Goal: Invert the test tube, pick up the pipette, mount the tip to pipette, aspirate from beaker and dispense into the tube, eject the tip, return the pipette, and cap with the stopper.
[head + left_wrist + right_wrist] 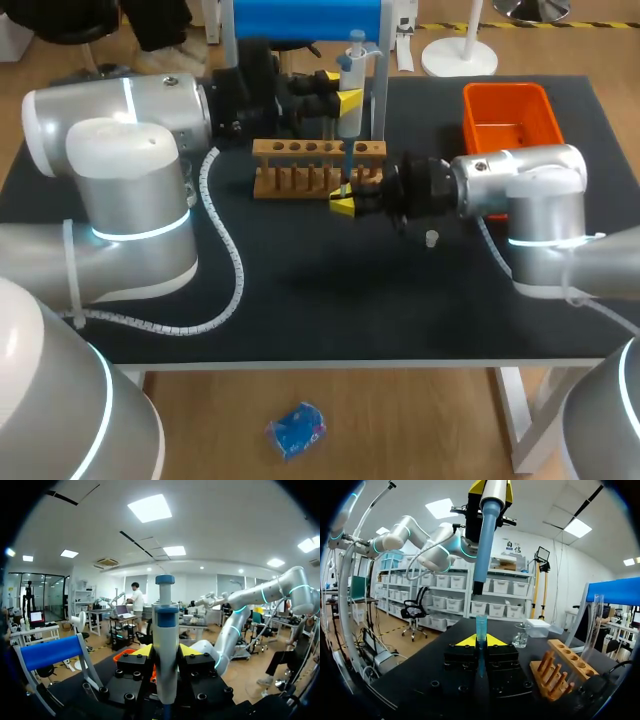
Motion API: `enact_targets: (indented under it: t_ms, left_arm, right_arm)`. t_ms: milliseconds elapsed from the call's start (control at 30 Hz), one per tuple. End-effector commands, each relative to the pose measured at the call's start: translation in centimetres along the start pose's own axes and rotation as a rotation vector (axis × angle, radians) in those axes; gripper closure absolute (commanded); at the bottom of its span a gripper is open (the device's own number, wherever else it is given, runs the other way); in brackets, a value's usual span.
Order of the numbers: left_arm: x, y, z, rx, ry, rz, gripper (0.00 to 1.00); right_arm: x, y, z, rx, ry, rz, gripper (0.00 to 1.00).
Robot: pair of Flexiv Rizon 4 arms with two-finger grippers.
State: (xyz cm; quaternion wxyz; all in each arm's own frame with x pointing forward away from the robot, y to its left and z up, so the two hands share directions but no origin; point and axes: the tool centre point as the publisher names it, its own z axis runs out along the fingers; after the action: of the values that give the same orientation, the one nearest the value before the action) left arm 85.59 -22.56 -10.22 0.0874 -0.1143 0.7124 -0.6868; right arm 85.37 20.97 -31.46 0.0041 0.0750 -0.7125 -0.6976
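My left gripper (pixel 343 100) is shut on the white and blue pipette (pixel 352 80), which it holds upright in front of the wooden rack (pixel 318 165). In the left wrist view the pipette (pixel 165 630) stands between the yellow fingertips (pixel 142 651). My right gripper (pixel 344 201) is in front of the rack, shut on a small blue pipette tip (pixel 481 626) that stands with its open end up. The pipette's shaft (pixel 483 545) hangs straight above that tip with a gap between them. A glass tube (pixel 593 622) stands in the rack (pixel 560 667). The beaker (pixel 520 639) sits ahead of the right gripper.
An orange bin (pixel 510 115) stands at the back right. The blue pipette stand (pixel 305 20) rises at the back middle. A small white stopper (pixel 431 238) lies on the black table (pixel 300 290) beside my right arm. A white cable (pixel 225 260) curls over the table's left part.
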Motion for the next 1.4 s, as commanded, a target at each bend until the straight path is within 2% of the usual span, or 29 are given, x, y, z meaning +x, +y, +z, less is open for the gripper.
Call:
enact_targets:
  t_ms: [33,1033,1400]
  left_arm:
    - [0.0,0.0,0.0,0.0,0.0,0.0,1.0]
    - [0.0,0.0,0.0,0.0,0.0,0.0,1.0]
    - [0.0,0.0,0.0,0.0,0.0,0.0,1.0]
  right_arm:
    - [0.0,0.2,0.0,-0.002,-0.003,-0.005,1.0]
    - [-0.4,2.1,-0.2,-0.011,-0.008,-0.048,1.0]
    - [0.1,1.2,-0.2,-0.014,-0.006,-0.033,1.0]
